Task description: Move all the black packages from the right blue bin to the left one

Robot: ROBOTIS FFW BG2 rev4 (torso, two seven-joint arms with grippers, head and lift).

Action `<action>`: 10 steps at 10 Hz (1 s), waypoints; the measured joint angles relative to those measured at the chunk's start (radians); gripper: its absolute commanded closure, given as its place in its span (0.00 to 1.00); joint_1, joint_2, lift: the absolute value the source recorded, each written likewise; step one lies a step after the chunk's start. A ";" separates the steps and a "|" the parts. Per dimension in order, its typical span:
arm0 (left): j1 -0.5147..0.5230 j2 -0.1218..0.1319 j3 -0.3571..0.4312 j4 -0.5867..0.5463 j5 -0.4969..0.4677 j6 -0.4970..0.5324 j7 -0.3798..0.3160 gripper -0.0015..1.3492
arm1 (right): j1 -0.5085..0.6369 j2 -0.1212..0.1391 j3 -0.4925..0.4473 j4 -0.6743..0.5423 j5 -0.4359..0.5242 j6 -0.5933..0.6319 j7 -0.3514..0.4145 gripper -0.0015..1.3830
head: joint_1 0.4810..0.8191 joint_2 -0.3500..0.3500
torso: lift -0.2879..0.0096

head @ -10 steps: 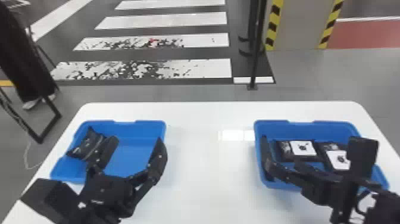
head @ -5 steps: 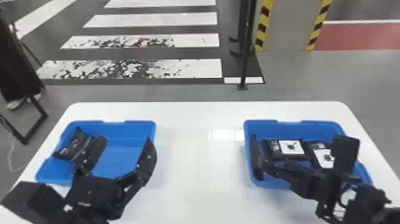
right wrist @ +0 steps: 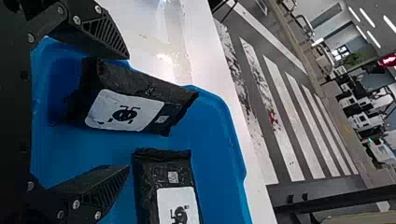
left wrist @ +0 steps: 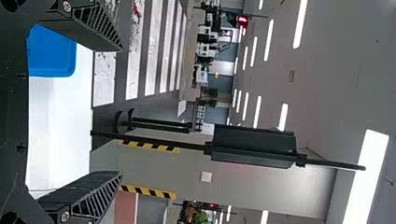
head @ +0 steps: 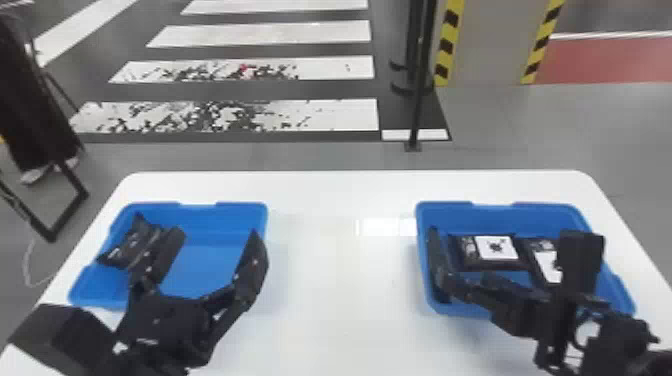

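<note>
My left gripper (head: 215,235) is open above the left blue bin (head: 242,207), beside a black package (head: 131,246) lying against that bin's left side. In the left wrist view the left gripper (left wrist: 121,111) has nothing between its fingers. Over the right blue bin (head: 492,206) my right gripper (head: 507,237) stands wide open. Two black packages with white labels, a left one (head: 495,247) and a right one (head: 547,262), lie in it. From the right wrist, the open right gripper (right wrist: 128,112) has the left package (right wrist: 135,100) near one finger and the right package (right wrist: 169,196) near the other.
The two bins stand apart on a white table (head: 340,300). Beyond its far edge a dark pole (head: 420,95) rises from the floor. A person in dark clothes stands behind at the left, next to a black frame (head: 70,205).
The head view has swung slightly, shifting the whole scene left and partly back. Against the right bin, my right gripper's right-hand finger has moved a little left. The left gripper stays over its bin.
</note>
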 measured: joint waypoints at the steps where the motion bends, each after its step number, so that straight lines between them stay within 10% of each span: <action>1: 0.000 0.000 0.001 0.001 0.001 -0.003 0.000 0.07 | -0.002 0.000 -0.004 0.004 0.012 0.000 -0.004 0.16 | 0.63 0.59 | 0.52; 7: -0.001 0.000 -0.002 0.008 0.003 -0.019 -0.003 0.07 | -0.036 -0.001 -0.008 0.060 0.044 0.014 0.001 0.25 | 0.63 0.56 | 0.52; 10: -0.002 0.000 -0.003 0.011 0.005 -0.027 -0.005 0.07 | -0.071 -0.003 0.013 0.095 0.060 0.018 0.040 0.68 | 0.63 0.58 | 0.52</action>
